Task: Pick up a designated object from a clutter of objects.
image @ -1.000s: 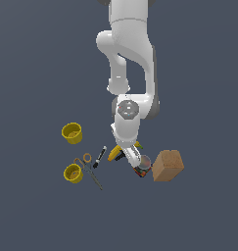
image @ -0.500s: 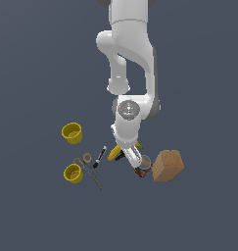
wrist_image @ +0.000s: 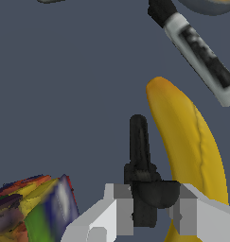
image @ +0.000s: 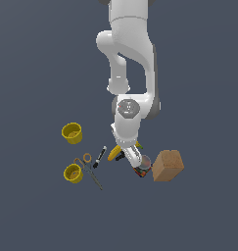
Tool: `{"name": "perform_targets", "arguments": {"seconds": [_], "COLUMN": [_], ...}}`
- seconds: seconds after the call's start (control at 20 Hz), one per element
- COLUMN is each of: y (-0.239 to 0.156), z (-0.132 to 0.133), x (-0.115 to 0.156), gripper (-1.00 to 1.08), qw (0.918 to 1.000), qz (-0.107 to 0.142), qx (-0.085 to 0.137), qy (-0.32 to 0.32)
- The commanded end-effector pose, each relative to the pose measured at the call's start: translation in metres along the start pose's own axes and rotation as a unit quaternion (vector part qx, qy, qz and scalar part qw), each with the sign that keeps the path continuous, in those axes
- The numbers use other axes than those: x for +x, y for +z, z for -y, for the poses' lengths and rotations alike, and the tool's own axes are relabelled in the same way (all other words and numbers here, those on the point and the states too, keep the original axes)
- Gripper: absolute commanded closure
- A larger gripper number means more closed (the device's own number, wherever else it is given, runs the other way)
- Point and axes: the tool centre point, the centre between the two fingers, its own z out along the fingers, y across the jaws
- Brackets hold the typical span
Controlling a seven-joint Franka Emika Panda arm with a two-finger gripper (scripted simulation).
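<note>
The small black piece (wrist_image: 139,156) lies on the grey floor right beside the yellow banana (wrist_image: 185,137). My gripper (wrist_image: 153,212) is low over it, with a finger on each side of its wider end, and the pads touch that end. In the exterior view the gripper (image: 128,158) sits down in the clutter, with the black piece (image: 120,157) and the banana (image: 113,153) at its tip. The black-and-white marker (wrist_image: 197,49) lies beyond the banana.
Two yellow cups (image: 71,133) (image: 73,173) stand at the exterior view's left, with scissors (image: 91,172) and the marker (image: 100,156) between them and the arm. A tan box (image: 167,165) and a round jar (image: 145,162) are at the right. A colourful block (wrist_image: 31,208) lies close by the gripper.
</note>
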Motion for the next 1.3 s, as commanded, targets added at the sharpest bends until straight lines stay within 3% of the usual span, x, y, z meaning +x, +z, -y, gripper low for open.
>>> {"name": "perform_targets", "arguments": {"seconds": [0.0, 0.45, 1.25], "y": [-0.008, -0.069, -0.233], "z": [0.001, 0.002, 0.011], "x": [0.002, 0.016, 0.054], "gripper": [1.08, 1.08, 1.08], "qw": [1.0000, 1.0000, 1.0000], "qz": [0.000, 0.000, 0.001], "qx": [0.000, -0.001, -0.004], "qy": [0.000, 0.001, 0.001]}}
